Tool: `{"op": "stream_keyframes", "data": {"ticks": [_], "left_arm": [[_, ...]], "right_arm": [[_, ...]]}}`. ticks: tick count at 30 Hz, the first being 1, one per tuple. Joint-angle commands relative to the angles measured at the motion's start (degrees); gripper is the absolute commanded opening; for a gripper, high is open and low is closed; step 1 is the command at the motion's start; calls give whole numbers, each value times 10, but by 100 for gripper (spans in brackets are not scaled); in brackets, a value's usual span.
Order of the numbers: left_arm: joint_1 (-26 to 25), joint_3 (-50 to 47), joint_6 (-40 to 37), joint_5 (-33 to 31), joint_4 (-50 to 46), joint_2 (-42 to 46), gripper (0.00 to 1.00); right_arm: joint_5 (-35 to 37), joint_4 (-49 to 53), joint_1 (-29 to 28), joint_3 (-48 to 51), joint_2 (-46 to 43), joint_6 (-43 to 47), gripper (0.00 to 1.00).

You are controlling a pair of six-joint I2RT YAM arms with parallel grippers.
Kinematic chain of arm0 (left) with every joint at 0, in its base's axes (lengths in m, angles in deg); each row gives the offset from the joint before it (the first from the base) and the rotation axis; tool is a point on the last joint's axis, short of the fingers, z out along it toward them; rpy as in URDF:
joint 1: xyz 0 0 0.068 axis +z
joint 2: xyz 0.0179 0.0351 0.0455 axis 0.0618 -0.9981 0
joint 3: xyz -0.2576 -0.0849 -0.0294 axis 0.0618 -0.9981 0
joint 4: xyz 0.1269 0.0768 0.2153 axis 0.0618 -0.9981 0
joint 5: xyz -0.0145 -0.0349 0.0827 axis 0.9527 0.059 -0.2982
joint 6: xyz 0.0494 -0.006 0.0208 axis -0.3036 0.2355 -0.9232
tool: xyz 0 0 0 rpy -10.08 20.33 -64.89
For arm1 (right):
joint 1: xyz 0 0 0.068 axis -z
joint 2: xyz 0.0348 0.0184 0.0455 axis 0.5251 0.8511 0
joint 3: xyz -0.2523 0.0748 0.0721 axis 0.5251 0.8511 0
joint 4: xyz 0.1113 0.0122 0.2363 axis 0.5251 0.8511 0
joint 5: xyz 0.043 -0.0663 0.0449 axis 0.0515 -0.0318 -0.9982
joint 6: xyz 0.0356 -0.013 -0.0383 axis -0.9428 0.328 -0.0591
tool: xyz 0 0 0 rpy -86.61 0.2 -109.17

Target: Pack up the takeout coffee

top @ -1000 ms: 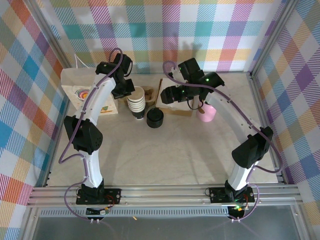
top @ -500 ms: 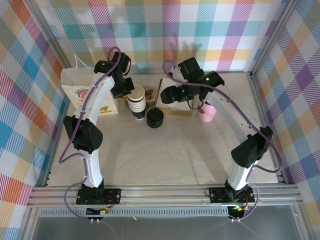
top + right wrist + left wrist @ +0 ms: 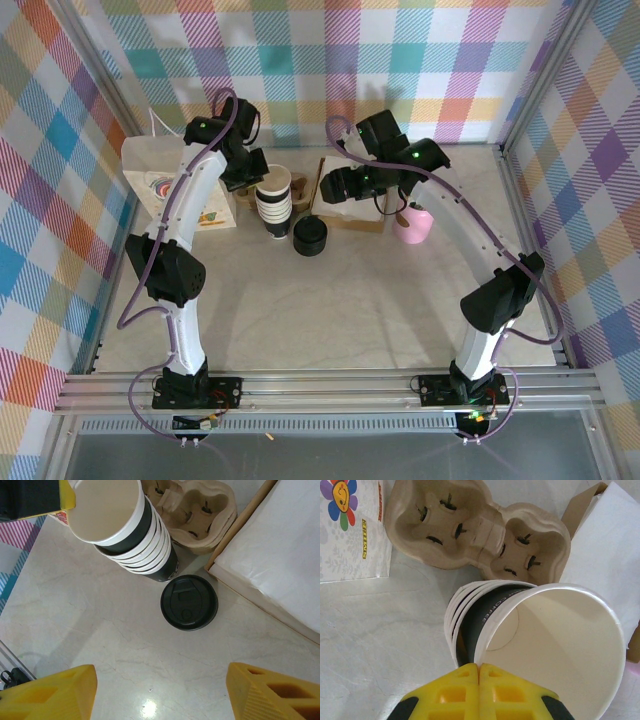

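Note:
A stack of round black lids stands on the table. Just left of it is a stack of lidless cups [image 3: 272,205] with dark walls and cream rims. My left gripper [image 3: 479,666] is shut on the rim of the top cup [image 3: 555,645], which sits tilted and partly raised out of the stack [image 3: 145,555]. My right gripper [image 3: 160,672] hangs open over bare table in front of the lids, with nothing between its fingers.
A brown pulp cup carrier [image 3: 480,530] lies behind the stack. The white paper bag [image 3: 165,185] lies at the back left. A flat cardboard box with white paper [image 3: 280,555] sits right of the lids, and a pink cup [image 3: 413,226] stands beyond it.
My left gripper has drawn back and up a little, tilting the top cup further out of the stack. The right arm has barely shifted.

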Motion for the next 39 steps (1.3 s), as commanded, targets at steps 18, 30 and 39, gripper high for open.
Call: {"op": "stream_keyframes", "data": {"ticks": [18, 30, 39], "left_arm": [[8, 22, 14, 17, -22, 58, 0], [9, 76, 7, 5, -60, 80, 0], [9, 95, -8, 12, -96, 128, 0]], "right_arm": [[9, 12, -3, -20, -19, -32, 68], [33, 30, -3, -45, -20, -44, 60], [39, 20, -3, -56, -26, -74, 45]]}}
